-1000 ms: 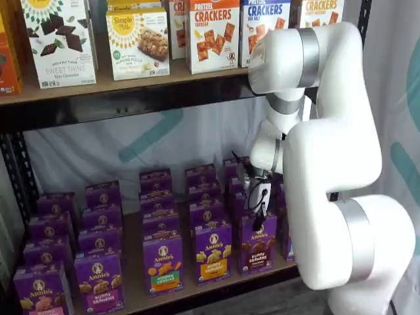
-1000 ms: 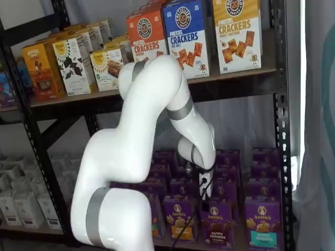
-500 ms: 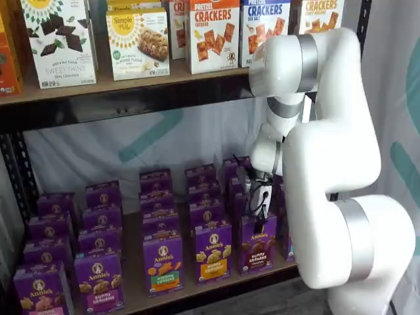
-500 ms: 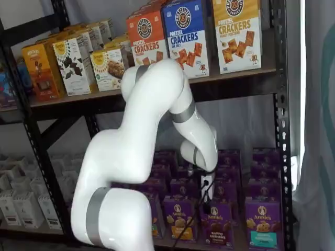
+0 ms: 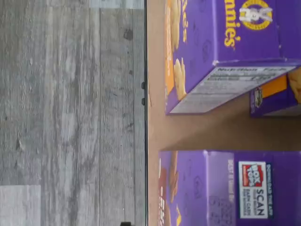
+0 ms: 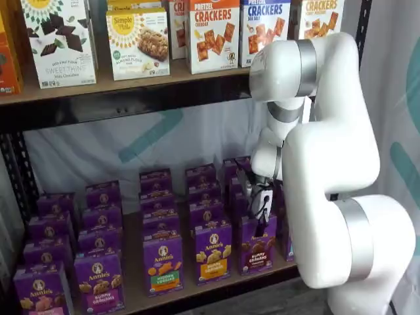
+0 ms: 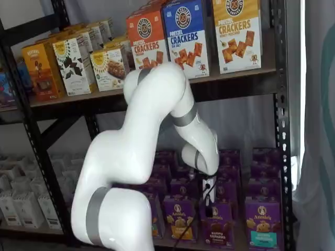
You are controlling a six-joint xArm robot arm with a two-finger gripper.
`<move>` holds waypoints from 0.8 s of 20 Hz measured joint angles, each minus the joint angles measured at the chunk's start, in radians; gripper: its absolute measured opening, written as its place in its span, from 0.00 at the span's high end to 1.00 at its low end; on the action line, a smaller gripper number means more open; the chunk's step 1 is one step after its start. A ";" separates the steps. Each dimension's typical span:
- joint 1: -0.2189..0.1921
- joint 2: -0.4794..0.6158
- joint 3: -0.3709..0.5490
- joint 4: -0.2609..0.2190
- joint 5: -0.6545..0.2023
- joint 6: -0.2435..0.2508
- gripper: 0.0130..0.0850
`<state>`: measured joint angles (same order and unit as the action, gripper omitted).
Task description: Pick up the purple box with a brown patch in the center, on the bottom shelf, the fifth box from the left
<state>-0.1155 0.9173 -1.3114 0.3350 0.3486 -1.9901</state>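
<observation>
The purple box point(image 6: 257, 247) with brown bunny cookies stands upright at the front of the bottom shelf point(image 6: 132, 264), in the row's right part; it shows in both shelf views point(image 7: 216, 228). My gripper point(image 6: 264, 220) hangs just above the box's top edge, and it also shows in a shelf view point(image 7: 209, 197). Its black fingers are side-on, so no gap can be made out. In the wrist view two purple cartons stand on the brown board point(image 5: 221, 134) near its front edge; the one with the "Box Tops" flap point(image 5: 225, 188) lies under the camera.
Rows of purple Annie's cartons fill the bottom shelf, with a yellow-banded one point(image 6: 212, 252) to the left and a teal-banded one point(image 7: 261, 229) to the right. Cracker boxes point(image 6: 212, 34) stand on the upper board. A black frame post point(image 7: 283, 130) is at the right.
The gripper has come down a little and slightly right, closer to the top of the purple box. The boxes have not moved.
</observation>
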 joint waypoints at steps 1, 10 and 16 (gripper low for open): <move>-0.001 0.007 -0.006 0.000 0.001 -0.001 0.00; 0.009 0.058 -0.054 0.012 -0.008 -0.004 0.00; 0.013 0.080 -0.071 0.015 -0.040 -0.004 0.00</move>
<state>-0.1027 0.9977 -1.3821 0.3496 0.3090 -1.9938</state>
